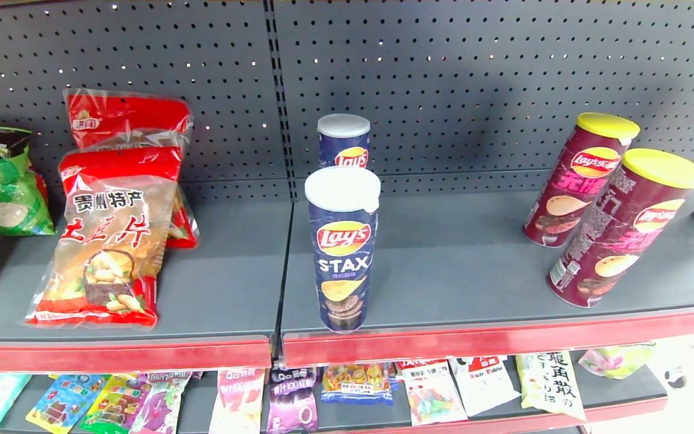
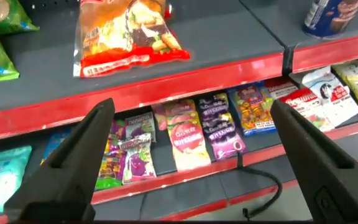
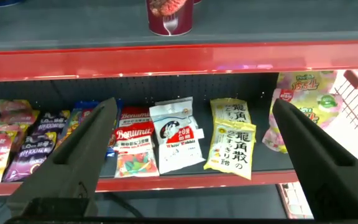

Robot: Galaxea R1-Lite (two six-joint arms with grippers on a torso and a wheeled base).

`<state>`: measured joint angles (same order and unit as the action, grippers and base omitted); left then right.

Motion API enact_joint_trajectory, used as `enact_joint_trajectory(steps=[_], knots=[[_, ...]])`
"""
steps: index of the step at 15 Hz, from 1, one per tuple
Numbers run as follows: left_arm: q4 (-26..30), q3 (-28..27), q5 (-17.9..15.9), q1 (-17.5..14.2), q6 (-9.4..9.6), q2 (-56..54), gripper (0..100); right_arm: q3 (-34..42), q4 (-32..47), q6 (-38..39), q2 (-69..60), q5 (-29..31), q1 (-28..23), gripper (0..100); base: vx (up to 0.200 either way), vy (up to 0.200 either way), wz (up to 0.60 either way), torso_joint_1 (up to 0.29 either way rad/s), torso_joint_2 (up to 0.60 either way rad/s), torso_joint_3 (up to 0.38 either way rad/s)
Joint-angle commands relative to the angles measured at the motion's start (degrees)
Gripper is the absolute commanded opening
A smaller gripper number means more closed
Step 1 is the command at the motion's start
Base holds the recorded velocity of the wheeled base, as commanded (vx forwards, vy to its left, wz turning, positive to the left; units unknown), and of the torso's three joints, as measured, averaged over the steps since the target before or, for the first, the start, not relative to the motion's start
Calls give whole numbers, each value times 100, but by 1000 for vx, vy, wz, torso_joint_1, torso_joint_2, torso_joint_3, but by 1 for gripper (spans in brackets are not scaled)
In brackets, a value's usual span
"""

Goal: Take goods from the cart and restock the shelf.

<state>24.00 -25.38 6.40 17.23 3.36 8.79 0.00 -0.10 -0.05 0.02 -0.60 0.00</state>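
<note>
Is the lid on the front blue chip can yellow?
No, the front blue can on the shelf has a white lid.

Blue can [image 1: 343,253] upright at shelf [image 1: 461,265] front — maroon cans [image 1: 621,229] rightward.

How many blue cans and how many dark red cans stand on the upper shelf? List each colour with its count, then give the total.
Blue cans: 2
Dark red cans: 2
Total: 4
</note>
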Motion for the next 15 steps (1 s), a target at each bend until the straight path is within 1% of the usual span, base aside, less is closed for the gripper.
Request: enact_joint_trajectory(steps=[1, 6, 9, 10, 13, 15], knots=[[-10, 7, 2, 44, 6, 9, 100, 0, 1, -4, 6, -2, 0, 100, 0, 0, 0, 0, 0, 0], [-10, 33, 2, 53, 6, 18, 100, 0, 1, -4, 6, -2, 0, 100, 0, 0, 0, 0, 0, 0], [-10, 77, 2, 53, 6, 18, 100, 0, 1, -4, 6, -2, 0, 100, -200, 0, 0, 7, 7, -1], [-18, 77, 2, 53, 15, 9, 100, 0, 1, -4, 6, -2, 0, 100, 0, 0, 0, 0, 0, 0], [-115, 77, 2, 62, 165, 26, 100, 0, 1, -4, 6, -2, 0, 100, 0, 0, 0, 0, 0, 0], [-124, 77, -7, 62, 165, 44, 100, 0, 1, -4, 6, -2, 0, 100, 0, 0, 0, 0, 0, 0]])
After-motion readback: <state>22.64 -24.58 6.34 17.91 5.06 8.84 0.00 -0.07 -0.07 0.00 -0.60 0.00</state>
